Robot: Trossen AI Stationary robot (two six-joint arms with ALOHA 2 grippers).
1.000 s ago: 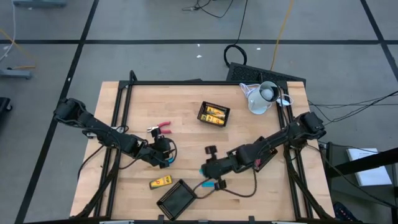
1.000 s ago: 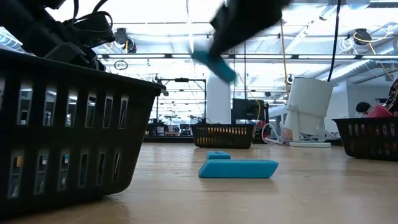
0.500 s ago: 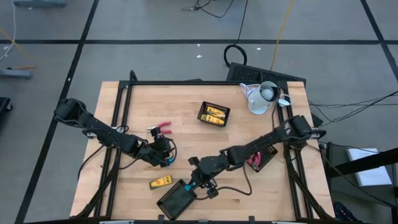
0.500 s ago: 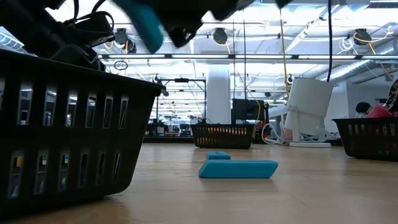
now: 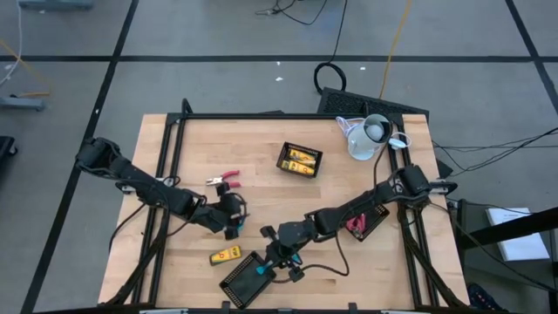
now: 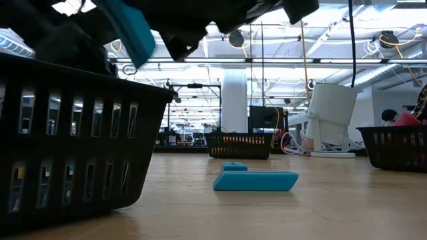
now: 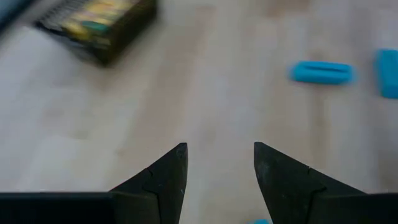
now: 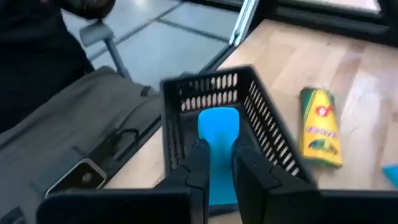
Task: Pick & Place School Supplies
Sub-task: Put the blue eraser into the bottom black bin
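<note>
Swung leftward with the right hand since a second ago, now hovering over the black mesh tray at six o'clock on the worktop. Pinched a bright-blue oblong piece, smooth and flat, probably for dropping inside. Kept left hand spread, at nine o'clock.

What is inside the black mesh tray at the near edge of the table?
Only the blue piece shows there, held by the right gripper over the black mesh tray. The gripper covers part of the tray floor, so that part cannot be seen.
</note>
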